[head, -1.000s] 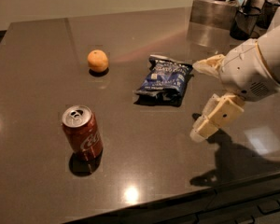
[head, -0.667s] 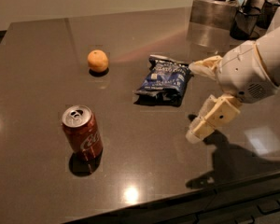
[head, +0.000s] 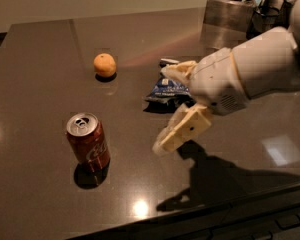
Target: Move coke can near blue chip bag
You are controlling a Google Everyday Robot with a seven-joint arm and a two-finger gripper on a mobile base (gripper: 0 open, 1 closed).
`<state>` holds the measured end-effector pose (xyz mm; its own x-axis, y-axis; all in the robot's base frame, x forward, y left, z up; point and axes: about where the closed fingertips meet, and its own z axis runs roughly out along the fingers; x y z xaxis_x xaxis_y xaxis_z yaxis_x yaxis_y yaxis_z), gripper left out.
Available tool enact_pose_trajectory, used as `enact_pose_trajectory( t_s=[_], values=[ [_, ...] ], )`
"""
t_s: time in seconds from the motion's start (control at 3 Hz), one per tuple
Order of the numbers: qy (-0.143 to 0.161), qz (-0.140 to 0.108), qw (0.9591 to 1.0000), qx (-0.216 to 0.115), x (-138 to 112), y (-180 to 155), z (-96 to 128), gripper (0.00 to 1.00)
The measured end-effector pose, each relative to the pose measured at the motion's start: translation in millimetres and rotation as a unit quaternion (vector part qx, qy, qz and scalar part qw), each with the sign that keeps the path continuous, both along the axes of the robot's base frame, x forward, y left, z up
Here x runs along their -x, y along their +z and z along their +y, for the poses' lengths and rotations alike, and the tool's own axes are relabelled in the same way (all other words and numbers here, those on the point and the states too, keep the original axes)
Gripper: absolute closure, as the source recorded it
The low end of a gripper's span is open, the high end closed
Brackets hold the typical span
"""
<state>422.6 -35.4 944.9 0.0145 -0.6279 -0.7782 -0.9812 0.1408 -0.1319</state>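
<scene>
The coke can [head: 88, 142] stands upright on the dark table at the front left, silver top showing. The blue chip bag [head: 163, 91] lies flat near the table's middle, partly hidden behind my gripper. My gripper [head: 166, 109] hangs above the table to the right of the can, its two cream fingers spread apart and empty. One finger [head: 179, 70] reaches over the bag's far end, the other finger [head: 182, 129] points down-left toward the can. A clear gap separates the gripper from the can.
A round orange fruit [head: 105, 65] sits behind the can at the back left. Metal containers [head: 230, 6] stand at the back right corner. The table's front edge [head: 190, 209] runs close below the gripper's shadow.
My gripper and arm have moved left, toward the can, and now cover much of the chip bag. The can, fruit and bag have not moved.
</scene>
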Motion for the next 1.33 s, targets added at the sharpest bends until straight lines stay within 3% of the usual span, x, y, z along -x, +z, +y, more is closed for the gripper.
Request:
enact_pose_trajectory(
  t_s=[0.33,1.33],
  values=[
    [0.018,0.006,0.9997,-0.014,-1,-16,46,0.00],
    [0.082,0.042,0.9944,-0.051,25,-28,122,0.00]
  ],
)
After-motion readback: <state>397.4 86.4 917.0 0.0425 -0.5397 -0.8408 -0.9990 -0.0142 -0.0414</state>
